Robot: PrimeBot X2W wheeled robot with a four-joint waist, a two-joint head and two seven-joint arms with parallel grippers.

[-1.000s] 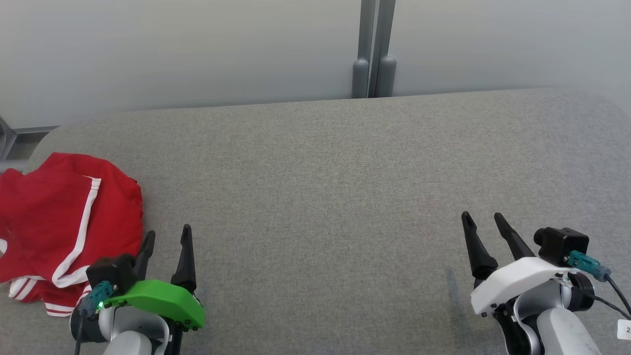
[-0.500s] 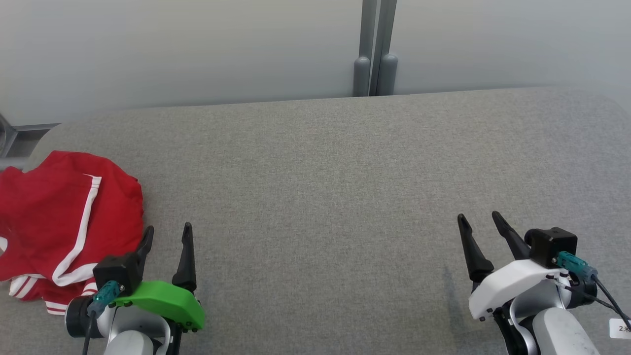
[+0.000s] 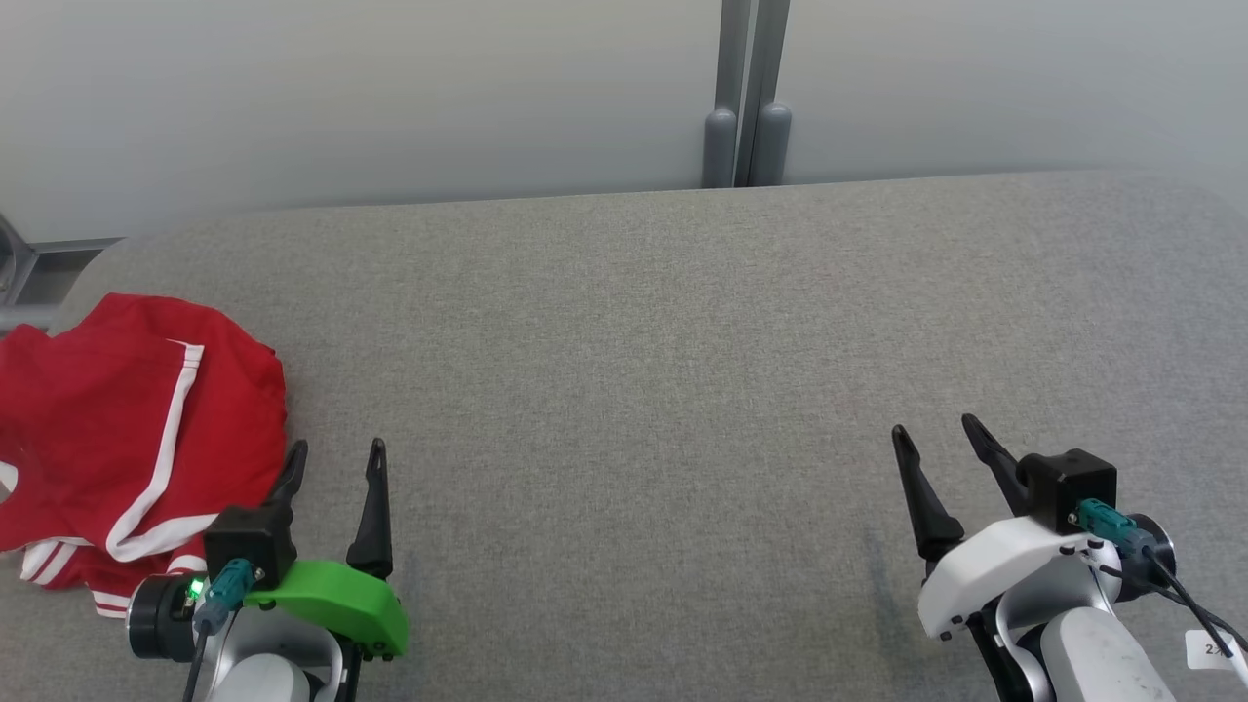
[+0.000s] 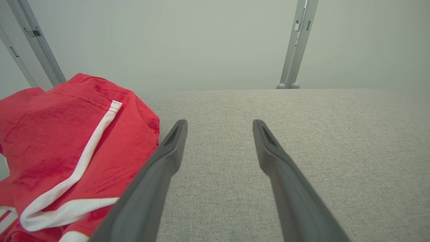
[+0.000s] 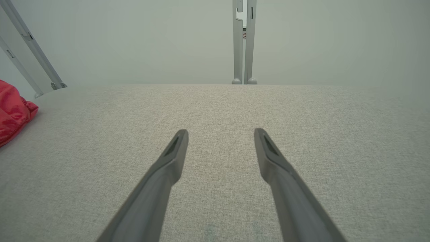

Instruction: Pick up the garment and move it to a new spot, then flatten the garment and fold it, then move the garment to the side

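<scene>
Garment (image 3: 127, 429) first: it sits at about nine o'clock in my head view, a red piece with white stripes, bunched in a loose heap at the left end of the grey fabric-covered surface (image 3: 634, 341), its left side cut off by the picture's edge. My left gripper (image 3: 337, 448), the one under the green housing (image 3: 331, 604), is at roughly seven o'clock. Its two dark fingers (image 3: 372, 507) are spread wide with nothing between them. The tip of the finger on the nine o'clock side lies just beside the garment's right border, and from the head view I cannot tell whether it touches the cloth. On the left wrist view the red heap lies toward nine o'clock and that same finger overlaps its lower right border, while bare grey weave shows in the gap between the two fingers. My right gripper (image 3: 933, 427), under the white housing (image 3: 985, 575), is at about five o'clock, well apart from the garment. Its jaws are likewise wide and empty, over bare surface. On the right wrist view I get just a sliver of red at the nine o'clock edge, far across the grey. Behind the surface, at twelve o'clock, a pale wall (image 3: 390, 97) stands with a grey double post (image 3: 746, 97) where two panels meet. A bit of grey metal frame (image 3: 39, 263) shows at ten o'clock, just beyond the heap.
</scene>
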